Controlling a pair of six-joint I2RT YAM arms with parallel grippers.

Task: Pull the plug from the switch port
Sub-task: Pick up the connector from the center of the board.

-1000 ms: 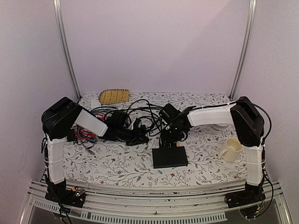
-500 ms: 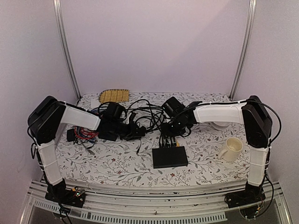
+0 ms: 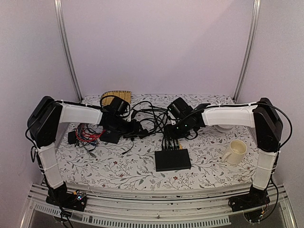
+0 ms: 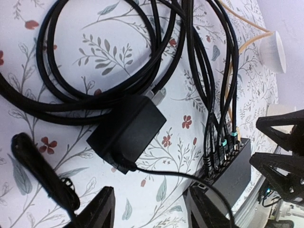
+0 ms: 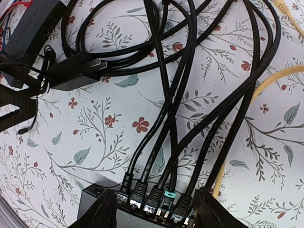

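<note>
Top external view, entry by item.

1. Switch (image 3: 173,159): flat black box on the flowered tablecloth (image 3: 118,166), at 6 o'clock from the table's middle, near the front edge. Its socket edge faces 12 o'clock.
2. Plugs (image 5: 153,198): a row seated side by side in the sockets, one with a teal boot. None is out of its port.
3. Black cables (image 5: 190,99): they run from the plugs toward 12 o'clock and cross into a loose tangle. One yellow cable (image 5: 280,76) lies at 3 o'clock of them.
4. Right gripper (image 3: 176,135): at 12 o'clock of the switch, above the cables. In the right wrist view its fingers (image 5: 102,213) stand well apart either side of the plug row and grip nothing. Whether they touch a plug cannot be told.
5. Left gripper (image 3: 137,129): at 10 o'clock of the switch. Its fingers (image 4: 102,211) are spread and empty.
6. Power adapter (image 4: 127,133): black block on the cloth, just ahead of the left gripper, among cable loops.
7. Mug (image 3: 236,151): cream, upright, at 3 o'clock of the switch, apart from it.
8. Red and blue wires (image 3: 88,133): bundle at 9 o'clock, under the left arm.
9. Woven mat (image 3: 116,95): at 11 o'clock, along the far edge.
</note>
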